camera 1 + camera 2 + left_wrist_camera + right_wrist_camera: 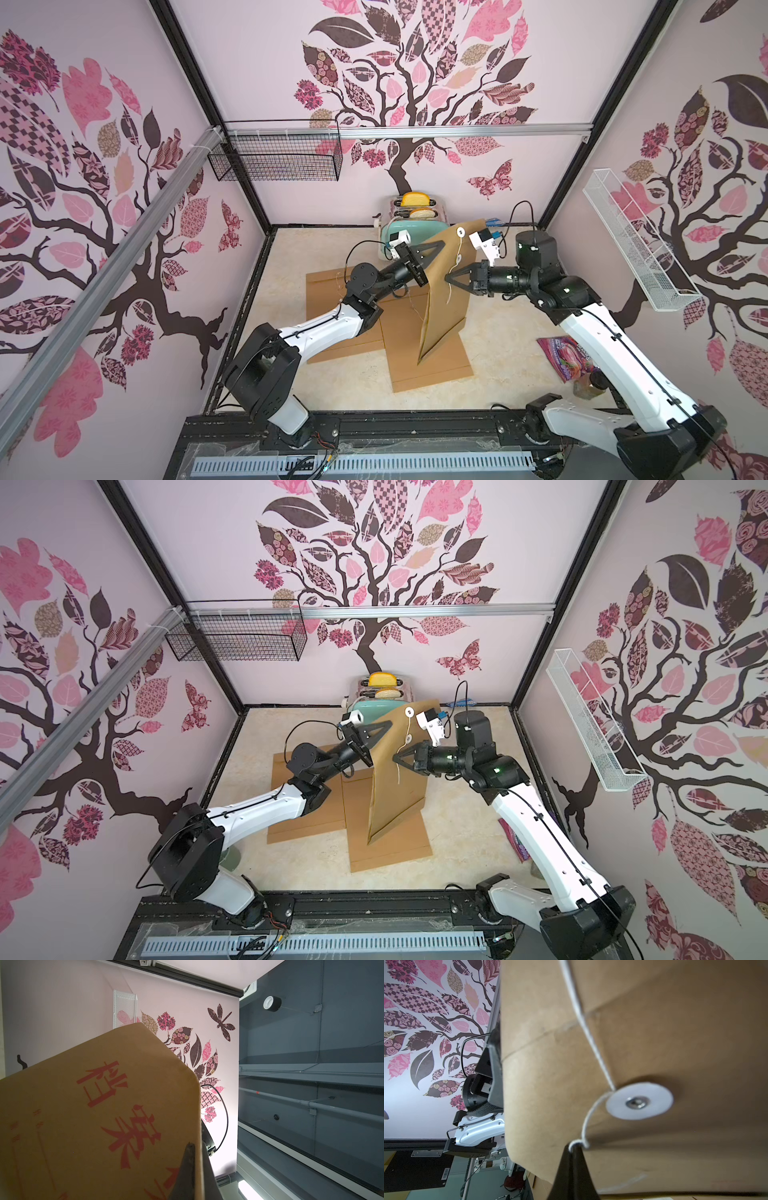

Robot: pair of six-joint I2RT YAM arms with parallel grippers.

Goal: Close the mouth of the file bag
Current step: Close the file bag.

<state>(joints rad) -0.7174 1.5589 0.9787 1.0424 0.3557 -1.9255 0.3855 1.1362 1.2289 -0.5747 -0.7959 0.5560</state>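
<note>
**Bag held upright between two tools, string pinched**

The bag [446,291] stands on end just beyond the centre of the worktop [507,332], its plain brown back toward 3 o'clock and its red-printed face [116,1118] toward 9 o'clock. Its lower end reaches down to a flat bag [432,368] lying on the worktop; I cannot tell whether the two touch.

The left tool [432,257] comes in from 9 o'clock and is clamped on the bag's edge. In the left wrist view one finger [188,1167] lies on the printed face and the other sits behind the paper.

The right tool [449,277] comes in from 3 o'clock with its tips together on the string [588,1118], pinching it just beside the lower disc [639,1103]. In both top views the string runs from the upper disc [409,711] near the bag's top down past the lower one, and a loose end [449,297] hangs below the tool.

A second flat bag [332,286] lies at 9 o'clock under the left arm. A toaster [409,232] stands at 12 o'clock, just behind the raised bag. A pink packet [561,357] lies at 4 o'clock, well apart.
</note>
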